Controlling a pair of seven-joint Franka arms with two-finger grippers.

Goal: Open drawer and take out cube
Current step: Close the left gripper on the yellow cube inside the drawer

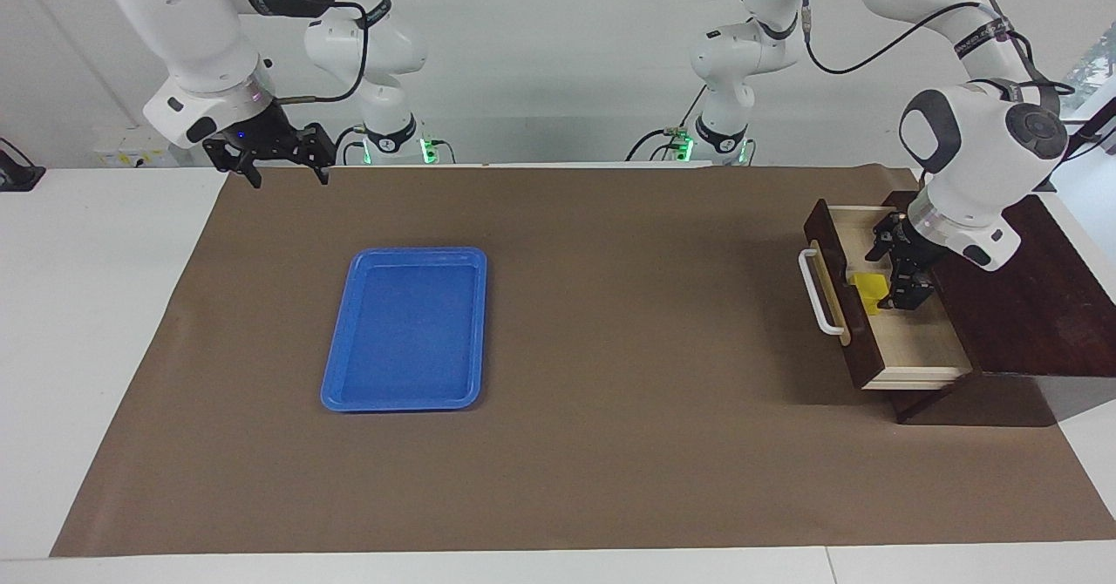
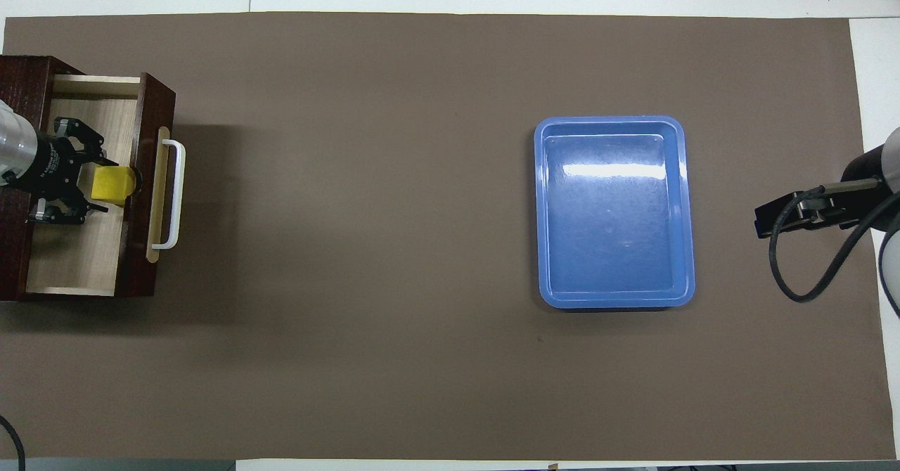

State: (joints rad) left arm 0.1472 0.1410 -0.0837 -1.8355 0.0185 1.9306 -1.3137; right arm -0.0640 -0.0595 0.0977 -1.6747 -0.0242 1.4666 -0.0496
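Observation:
The drawer (image 1: pixel 915 349) of the dark reddish-brown wooden box stands pulled out at the left arm's end of the table, its white bar handle (image 1: pixel 818 292) facing the middle of the table. It also shows in the overhead view (image 2: pixel 77 260). The small yellow cube (image 1: pixel 869 292) lies inside on the pale wood floor, against the drawer's front panel; it shows in the overhead view (image 2: pixel 112 184) too. My left gripper (image 1: pixel 888 277) is down in the drawer, open, with one finger on each side of the cube. My right gripper (image 1: pixel 283 170) is open and empty, hovering over the mat's edge near its own base, and waits.
A flat blue plastic tray (image 1: pixel 336 375) lies on the brown mat toward the right arm's end of the table, also seen in the overhead view (image 2: pixel 545 211). The wooden box top (image 1: pixel 1046 305) is beside the left hand.

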